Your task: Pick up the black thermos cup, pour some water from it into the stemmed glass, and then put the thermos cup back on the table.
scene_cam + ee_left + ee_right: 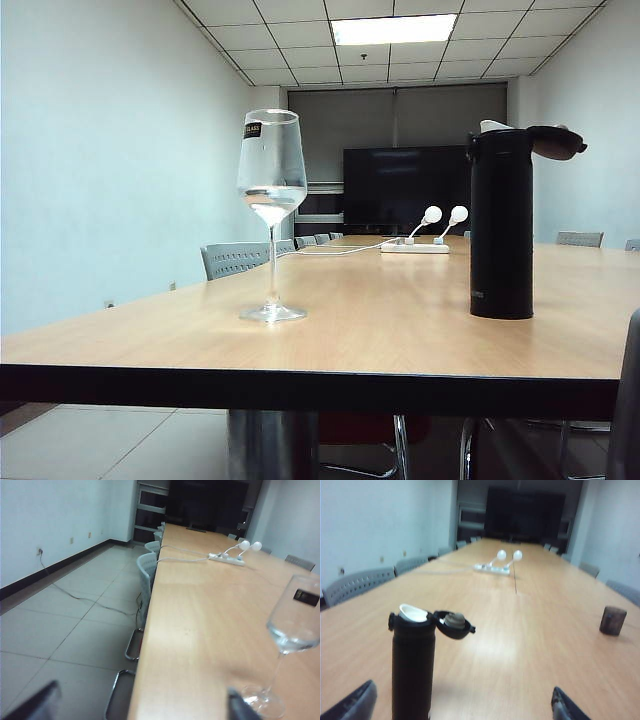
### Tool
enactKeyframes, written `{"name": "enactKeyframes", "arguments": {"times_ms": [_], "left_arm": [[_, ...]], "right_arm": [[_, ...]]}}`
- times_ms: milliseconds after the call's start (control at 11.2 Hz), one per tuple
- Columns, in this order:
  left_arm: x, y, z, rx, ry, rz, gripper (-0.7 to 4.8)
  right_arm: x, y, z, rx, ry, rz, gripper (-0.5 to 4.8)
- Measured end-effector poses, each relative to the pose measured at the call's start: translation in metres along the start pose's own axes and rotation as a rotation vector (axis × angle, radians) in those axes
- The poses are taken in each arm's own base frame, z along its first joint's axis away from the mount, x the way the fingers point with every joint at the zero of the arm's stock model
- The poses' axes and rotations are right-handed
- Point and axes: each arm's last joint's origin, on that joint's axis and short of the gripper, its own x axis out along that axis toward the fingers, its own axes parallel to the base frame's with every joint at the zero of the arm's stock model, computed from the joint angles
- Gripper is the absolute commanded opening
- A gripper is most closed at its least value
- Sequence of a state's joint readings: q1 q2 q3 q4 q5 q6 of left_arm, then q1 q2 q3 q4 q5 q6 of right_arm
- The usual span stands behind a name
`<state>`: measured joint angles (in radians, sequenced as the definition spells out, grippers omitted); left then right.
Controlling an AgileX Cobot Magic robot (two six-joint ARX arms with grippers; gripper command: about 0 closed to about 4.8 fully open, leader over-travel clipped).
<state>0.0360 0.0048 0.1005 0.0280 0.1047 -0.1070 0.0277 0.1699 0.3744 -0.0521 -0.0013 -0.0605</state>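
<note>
Both grippers released, nothing held.
You have the left gripper (142, 702) just short of the stemmed glass (290, 645); the right gripper (462, 702) frames the upright black thermos cup (413, 667), lid open, on the table (380, 320).

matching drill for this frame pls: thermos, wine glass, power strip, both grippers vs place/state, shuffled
Things:
1. black thermos cup
2. stemmed glass
3. power strip
4. left gripper and right gripper

States:
A. farther down the table, with two white round-headed plugs in it
B. upright on the table, some water in the bowl
C. fingers spread apart, holding nothing
D. upright on the table, flip lid hinged open

Pairs: 1-D, 2-B, 3-A, 4-C
</note>
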Motion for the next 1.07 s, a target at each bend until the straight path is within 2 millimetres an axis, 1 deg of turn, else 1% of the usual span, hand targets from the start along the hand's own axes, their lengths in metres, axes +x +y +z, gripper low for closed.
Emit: {"name": "enactKeyframes", "arguments": {"times_ms": [89, 178, 267, 444, 622, 711, 800, 889, 978, 1067], "left_arm": [[-0.001, -0.001, 0.004, -0.002, -0.004, -0.009, 4.64], [-0.003, -0.003, 0.013, -0.001, -0.011, -0.032, 4.64], [-0.004, -0.004, 0.018, -0.002, -0.011, -0.045, 4.64], [-0.005, -0.008, 0.030, -0.031, 0.043, -0.130, 4.63], [-0.002, -0.008, 0.036, -0.061, 0.070, -0.131, 4.63], [0.004, -0.010, 0.047, -0.074, 0.075, -0.175, 4.63], [0.014, -0.011, 0.060, -0.082, 0.098, -0.189, 4.61], [0.032, -0.011, 0.077, -0.089, 0.127, -0.212, 4.57], [0.043, -0.014, 0.085, -0.088, 0.116, -0.247, 4.57], [0.054, -0.020, 0.089, -0.086, 0.092, -0.298, 4.57]], "right_arm": [[0.004, 0.000, 0.005, -0.001, 0.019, 0.015, 4.76], [0.011, 0.000, 0.017, 0.000, 0.028, 0.049, 4.76], [0.014, 0.001, 0.020, 0.000, 0.037, 0.066, 4.76], [0.029, 0.001, 0.032, -0.041, 0.074, 0.112, 4.76], [0.037, 0.001, 0.036, -0.040, 0.098, 0.114, 4.76], [0.042, 0.000, 0.044, -0.022, 0.103, 0.116, 4.76], [0.046, 0.000, 0.050, -0.016, 0.101, 0.116, 4.74], [0.055, 0.001, 0.054, -0.007, 0.111, 0.142, 4.72], [0.061, 0.002, 0.054, 0.017, 0.122, 0.204, 4.72], [0.067, 0.004, 0.053, 0.043, 0.114, 0.263, 4.72]]}}
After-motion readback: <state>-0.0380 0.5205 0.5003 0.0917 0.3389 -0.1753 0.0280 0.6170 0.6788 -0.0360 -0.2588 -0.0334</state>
